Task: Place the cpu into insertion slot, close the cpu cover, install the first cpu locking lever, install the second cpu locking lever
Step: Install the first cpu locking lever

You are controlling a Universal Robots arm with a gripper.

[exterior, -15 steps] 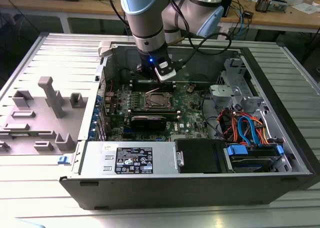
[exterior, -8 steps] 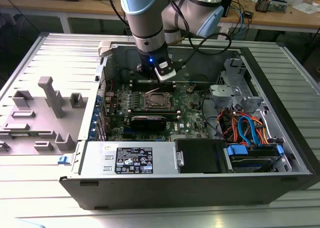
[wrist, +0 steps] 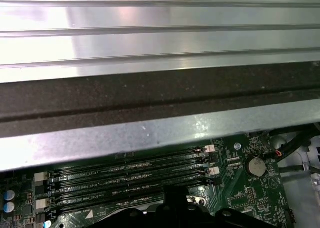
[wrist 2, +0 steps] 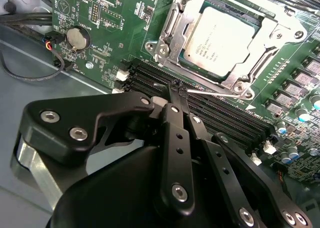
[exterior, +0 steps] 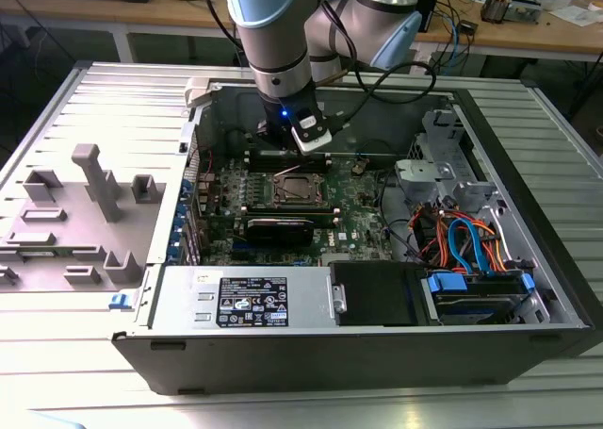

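Pincer (wrist 2: 176,85) closed, black fingers pressed together with no gap at the tips. Hangs low over the long black memory slots (wrist 2: 220,120) in the second wrist view, tips just beside the free end of a thin wire lever (wrist 2: 215,92) that runs toward a corner of the socket frame (touching it or not, cannot tell). Reaches down from the arm (exterior: 283,42) into the open computer case (exterior: 283,358) in the exterior view, above the green motherboard (wrist 2: 100,32).

Dull silver cpu (wrist 2: 224,37) seated flat in the insertion slot (exterior: 300,189), near the middle of the board. Flat over it, cpu cover (wrist 2: 169,35), frame lying around the chip's edges and the metal top showing through the window.

Round coin battery (wrist 2: 77,37) off to one side of the memory slots, well apart from the socket. Orange and blue cables (exterior: 462,240) inside the case toward the exterior view's right. Grey plastic holder (exterior: 89,212) on the ribbed metal counter (exterior: 57,372) at the exterior view's left, just beside the case.
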